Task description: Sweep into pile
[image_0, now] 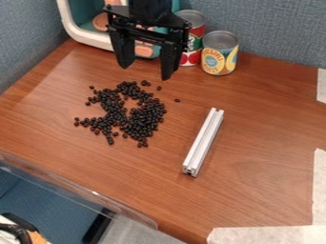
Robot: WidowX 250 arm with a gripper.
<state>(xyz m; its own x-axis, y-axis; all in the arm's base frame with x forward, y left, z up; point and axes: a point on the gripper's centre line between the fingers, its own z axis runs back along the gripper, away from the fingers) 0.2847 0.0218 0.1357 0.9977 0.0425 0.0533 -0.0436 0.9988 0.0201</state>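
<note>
Between the pile of beans and the right edge of the bench [255, 195] lies a silver metal bar [204, 142], its grooved length running mostly from the far edge toward the near one, with the near end canted a little to the left and a square cut face showing there. Left of it, over the middle of the bench, the black beans [146, 119] sit in a loose, broken ring around a small patch of wood, with strays at the upper rim and off toward the left and right. Above their far side hangs the pincer [146, 71], pointing down, released, its two fingers spread well apart. The wood is reddish brown, and blue-grey fabric panels [280, 28] rise behind the far and left edges. Close to the far edge stand two upright cans [220, 55], just right of the pincer, and a white-rimmed teal toy piece [68, 24] by the far left corner. Clear plastic [76, 188] runs slantwise along the near left edge, and pale tape [267, 235] marks the near right corner and the right side. A broad stretch of wood separates bar from tape, a narrower one bar from beans.
</note>
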